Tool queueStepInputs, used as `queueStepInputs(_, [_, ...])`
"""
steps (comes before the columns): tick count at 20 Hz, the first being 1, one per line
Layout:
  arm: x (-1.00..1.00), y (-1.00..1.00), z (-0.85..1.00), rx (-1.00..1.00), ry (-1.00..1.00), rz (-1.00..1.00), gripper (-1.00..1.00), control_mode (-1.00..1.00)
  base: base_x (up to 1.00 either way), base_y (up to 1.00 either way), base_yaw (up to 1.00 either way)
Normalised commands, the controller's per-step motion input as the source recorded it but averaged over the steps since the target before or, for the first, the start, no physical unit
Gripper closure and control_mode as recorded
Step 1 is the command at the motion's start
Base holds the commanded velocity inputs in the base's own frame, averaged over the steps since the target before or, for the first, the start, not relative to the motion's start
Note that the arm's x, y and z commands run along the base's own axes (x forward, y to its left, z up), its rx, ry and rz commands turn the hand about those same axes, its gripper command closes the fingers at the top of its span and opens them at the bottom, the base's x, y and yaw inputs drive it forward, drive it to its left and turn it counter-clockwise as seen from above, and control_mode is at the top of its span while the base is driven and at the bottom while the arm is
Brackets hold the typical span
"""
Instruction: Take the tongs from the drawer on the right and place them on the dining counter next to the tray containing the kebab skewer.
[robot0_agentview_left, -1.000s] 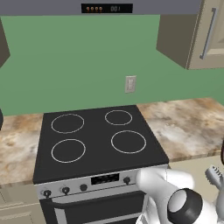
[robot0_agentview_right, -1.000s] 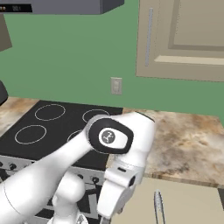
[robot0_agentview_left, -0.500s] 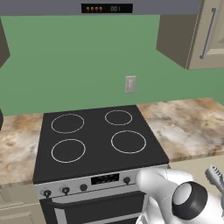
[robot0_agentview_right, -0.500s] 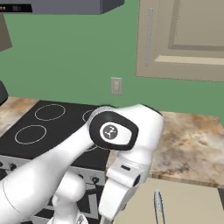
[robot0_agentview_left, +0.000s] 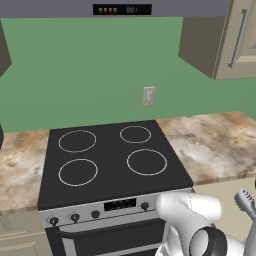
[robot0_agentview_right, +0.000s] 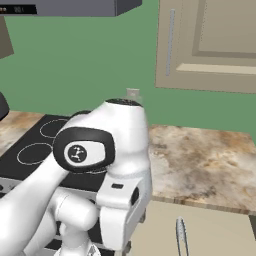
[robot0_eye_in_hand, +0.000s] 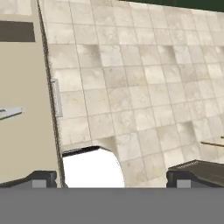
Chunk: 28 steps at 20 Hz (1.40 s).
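The drawer (robot0_agentview_right: 210, 227) stands pulled out below the marbled worktop, to the right of the stove. Slim grey tongs (robot0_agentview_right: 181, 237) lie inside it; their ridged tip (robot0_agentview_left: 245, 201) points toward the worktop. In the hand view the drawer (robot0_eye_in_hand: 26, 87) fills the left side, and a grey end of the tongs (robot0_eye_in_hand: 9, 113) pokes in at the left edge. My gripper (robot0_eye_in_hand: 111, 178) is open with nothing between its fingers, and it hangs over the tiled floor just beyond the drawer front. The dining counter and the tray are out of view.
A black four-ring stove (robot0_agentview_left: 112, 160) sits between stretches of marbled worktop (robot0_agentview_left: 215, 145). Beige wall cabinets (robot0_agentview_right: 210, 45) hang above on the right. My white arm (robot0_agentview_right: 105, 165) bends down in front of the stove. The drawer handle (robot0_eye_in_hand: 56, 97) faces the tiled floor (robot0_eye_in_hand: 140, 87).
The arm has turned: its upper links have swung left in the right base view. The tongs and drawer have not moved. The gripper stays open.
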Motion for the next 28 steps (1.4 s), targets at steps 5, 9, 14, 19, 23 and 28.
queueStepInputs(5, [0.0,0.0,0.15,-0.23,0.05,0.52,-1.0,-1.0,0.0,0.0,0.0])
queueStepInputs(9, [-0.01,-0.06,-0.06,-0.08,0.13,0.75,-1.0,-1.0,0.0,0.0,0.0])
queueStepInputs(14, [-0.04,-0.01,-0.25,-0.01,0.03,0.88,-1.0,-1.0,0.0,0.0,0.0])
queueStepInputs(19, [0.01,0.0,-0.07,0.12,0.0,0.86,-1.0,-1.0,0.0,0.0,0.0])
queueStepInputs(23, [0.13,0.0,-0.01,0.31,0.01,0.82,-1.0,-1.0,0.0,0.0,0.0])
queueStepInputs(28, [0.16,0.0,-0.01,0.33,0.12,0.7,-1.0,-1.0,0.0,0.0,0.0])
